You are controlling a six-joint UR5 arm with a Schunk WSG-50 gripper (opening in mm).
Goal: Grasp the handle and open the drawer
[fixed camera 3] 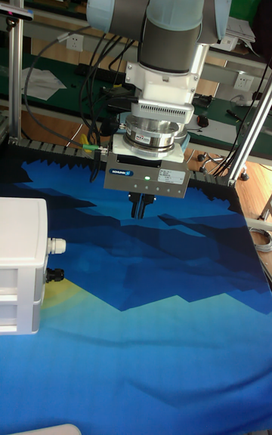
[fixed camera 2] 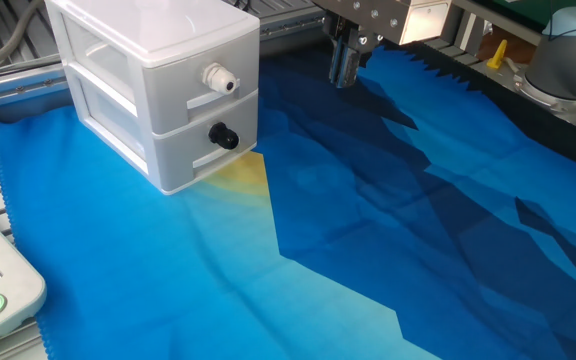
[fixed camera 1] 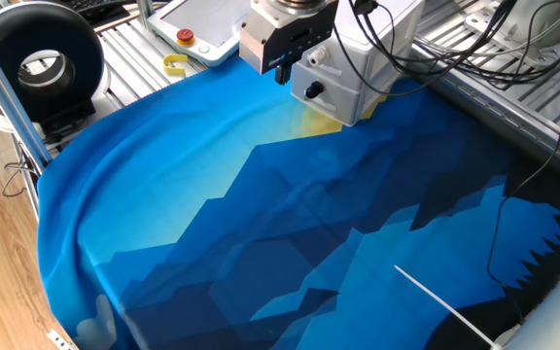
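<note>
A small white two-drawer box stands on the blue cloth. Its lower drawer (fixed camera 2: 183,155) (fixed camera 1: 343,92) (fixed camera 3: 19,306) carries the black knob handle (fixed camera 2: 223,136) (fixed camera 1: 311,90) (fixed camera 3: 53,275); the drawer above has a white knob (fixed camera 2: 218,77). Both drawers look closed. My gripper (fixed camera 2: 344,74) (fixed camera 1: 283,72) (fixed camera 3: 140,208) hangs pointing down above the cloth. It is well to the right of the box in the other fixed view, apart from the handle and higher than it. Its fingers are pressed together with nothing between them.
A flat white panel (fixed camera 1: 207,19) with a red button (fixed camera 1: 185,37) lies behind the cloth, with a yellow piece (fixed camera 1: 175,65) beside it. A black ring-shaped device (fixed camera 1: 37,53) stands at the left. Cables (fixed camera 1: 513,39) run behind the box. A thin white rod (fixed camera 1: 445,301) lies at the front right.
</note>
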